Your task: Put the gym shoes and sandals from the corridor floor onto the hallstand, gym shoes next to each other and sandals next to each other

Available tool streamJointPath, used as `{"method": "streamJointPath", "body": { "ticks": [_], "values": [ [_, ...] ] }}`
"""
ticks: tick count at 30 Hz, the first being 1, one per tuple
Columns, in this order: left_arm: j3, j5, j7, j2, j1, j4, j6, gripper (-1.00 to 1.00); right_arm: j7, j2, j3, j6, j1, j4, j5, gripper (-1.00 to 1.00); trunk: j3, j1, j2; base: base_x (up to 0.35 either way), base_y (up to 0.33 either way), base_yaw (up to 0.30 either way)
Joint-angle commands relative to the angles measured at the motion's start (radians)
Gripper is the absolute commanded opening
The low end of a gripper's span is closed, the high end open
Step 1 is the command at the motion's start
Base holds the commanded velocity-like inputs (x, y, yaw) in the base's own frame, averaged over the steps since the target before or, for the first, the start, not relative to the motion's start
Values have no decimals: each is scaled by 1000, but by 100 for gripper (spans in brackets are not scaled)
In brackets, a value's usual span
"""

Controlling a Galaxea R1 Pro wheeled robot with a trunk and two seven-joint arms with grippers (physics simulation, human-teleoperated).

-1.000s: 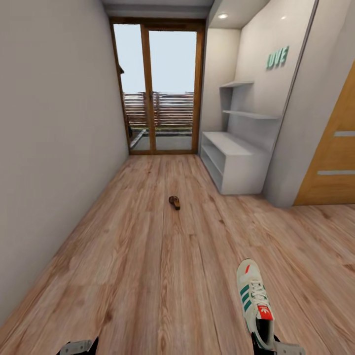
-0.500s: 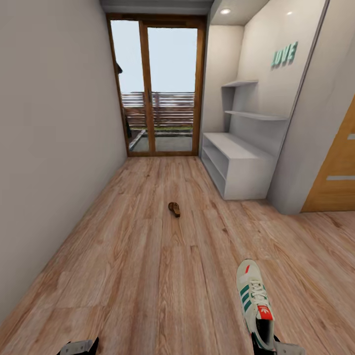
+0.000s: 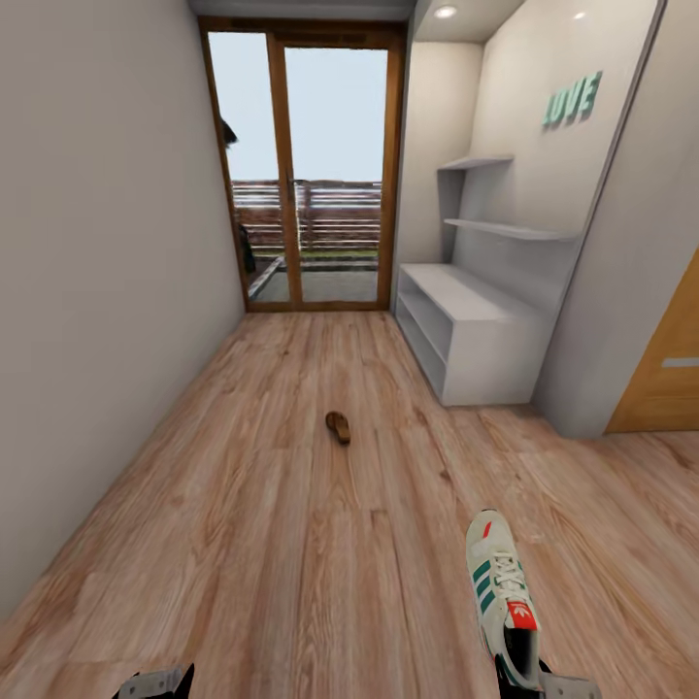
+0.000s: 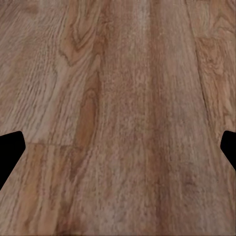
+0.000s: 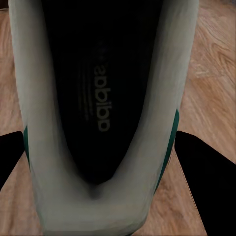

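Observation:
One white gym shoe (image 3: 500,597) with green stripes and a red tongue label is held by its heel in my right gripper (image 3: 529,680), at the lower right of the head view. The right wrist view looks into that gym shoe (image 5: 98,123), with dark fingers (image 5: 201,162) on both sides of its heel. A small brown sandal (image 3: 338,426) lies on the corridor floor (image 3: 291,544) ahead, in the middle of the passage. The pale hallstand (image 3: 466,335) stands against the right wall beyond it. My left gripper (image 4: 118,147) hangs open over bare planks; its tip (image 3: 155,682) peeks in at the bottom left.
Wood-framed glass doors (image 3: 306,165) close the corridor's far end. A plain wall (image 3: 97,291) runs along the left. Floating shelves (image 3: 495,228) hang above the hallstand, and an orange-brown door (image 3: 670,379) stands at the right edge.
The whole view has shifted as the camera moved forward: the hallstand, doors and sandal appear nearer and lower. The shoe and both grippers keep their places in the picture.

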Motion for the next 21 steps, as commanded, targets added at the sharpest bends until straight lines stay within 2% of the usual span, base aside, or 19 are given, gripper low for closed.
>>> {"method": "streamJointPath", "body": {
  "ticks": [1, 6, 12, 21],
  "values": [
    [3, 10, -10, 0, -1, 1, 0, 100, 2, 0, 3, -3, -1, 0, -9, -100, -1, 0, 0, 339, -77, 0],
    [3, 10, -10, 0, -1, 1, 0, 100, 2, 0, 3, -3, -1, 0, -9, -100, -1, 0, 0, 339, -77, 1],
    [3, 10, -10, 0, -1, 1, 0, 100, 2, 0, 4, -3, -1, 0, -9, -100, -1, 0, 0, 340, -77, 135],
    [3, 10, -10, 0, -1, 1, 0, 100, 2, 0, 5, -3, -1, 0, -9, -100, -1, 0, 0, 340, -79, 11]
  ]
}}
